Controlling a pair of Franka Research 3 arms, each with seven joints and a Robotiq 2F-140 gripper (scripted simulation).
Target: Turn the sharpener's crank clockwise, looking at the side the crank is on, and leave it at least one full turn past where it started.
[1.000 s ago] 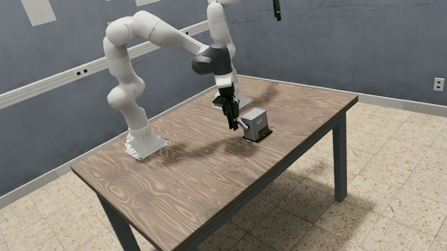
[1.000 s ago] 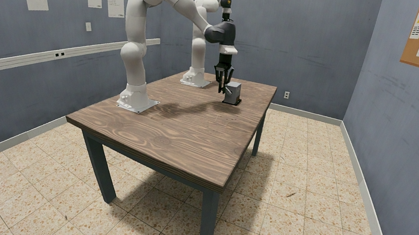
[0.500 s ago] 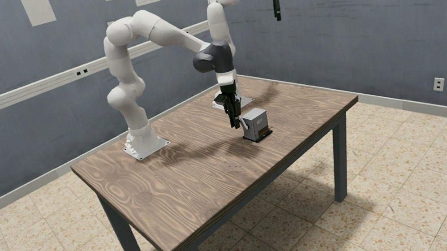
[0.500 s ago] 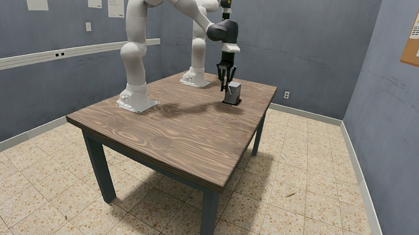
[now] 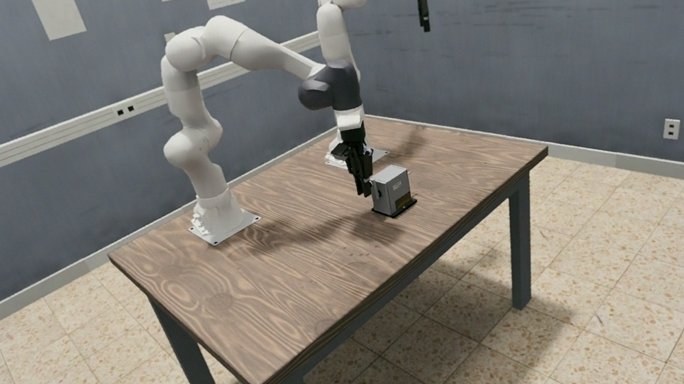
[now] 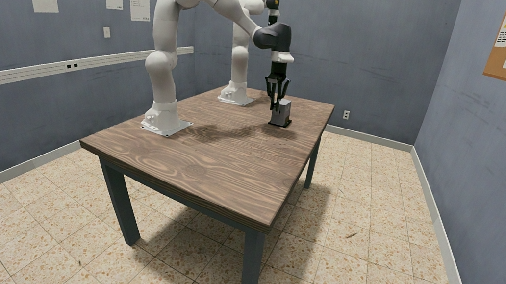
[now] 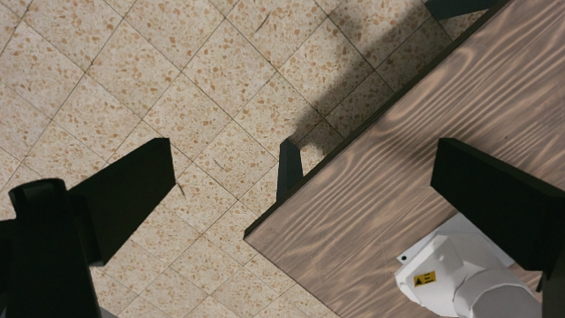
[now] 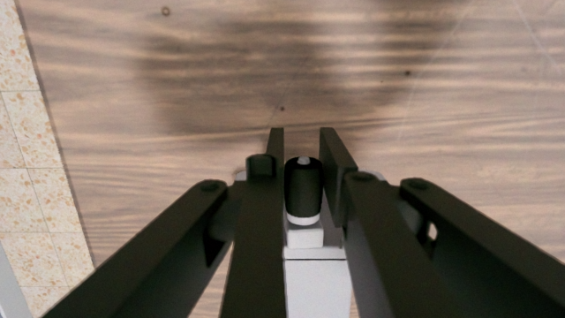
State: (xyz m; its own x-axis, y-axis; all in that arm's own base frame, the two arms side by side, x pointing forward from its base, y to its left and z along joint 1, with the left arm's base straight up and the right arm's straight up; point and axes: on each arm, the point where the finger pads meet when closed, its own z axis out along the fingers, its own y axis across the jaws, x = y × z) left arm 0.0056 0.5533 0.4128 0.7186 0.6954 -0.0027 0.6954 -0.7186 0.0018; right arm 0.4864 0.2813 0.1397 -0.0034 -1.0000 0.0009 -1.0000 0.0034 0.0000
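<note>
The turning step was in hand: the right claw (image 5: pixel 363 192) (image 6: pixel 273 107) (image 8: pixel 301 148) was clamped on the crank's black handle (image 8: pixel 303 190), a finger on either side. The grey sharpener (image 5: pixel 394 189) (image 6: pixel 282 112) (image 8: pixel 318 287) stood upright on the tabletop (image 5: pixel 284 274) (image 6: pixel 200 155) (image 7: pixel 353 221) (image 8: pixel 177 88), with the right claw just beside it, at about nine o'clock from its body in the top view. The left claw (image 5: pixel 426 27) (image 6: pixel 272 20) (image 7: pixel 302 162) hung well apart at about one o'clock in that same view, its fingers wide apart and holding nothing (a spectator, by the look of it). The crank's arm was mostly hidden, but the handle seemed to be near twelve o'clock of its circle, seen from the crank's side. From there, the next move called for carrying the handle over toward three o'clock, then down through six and up past nine, the wrist tracing a round path while the grip let the handle swivel. A path off that circle could have dragged the sharpener or slipped the handle free. How much of the full turn was done could not be told, so carrying on a little beyond it looked wise.
</note>
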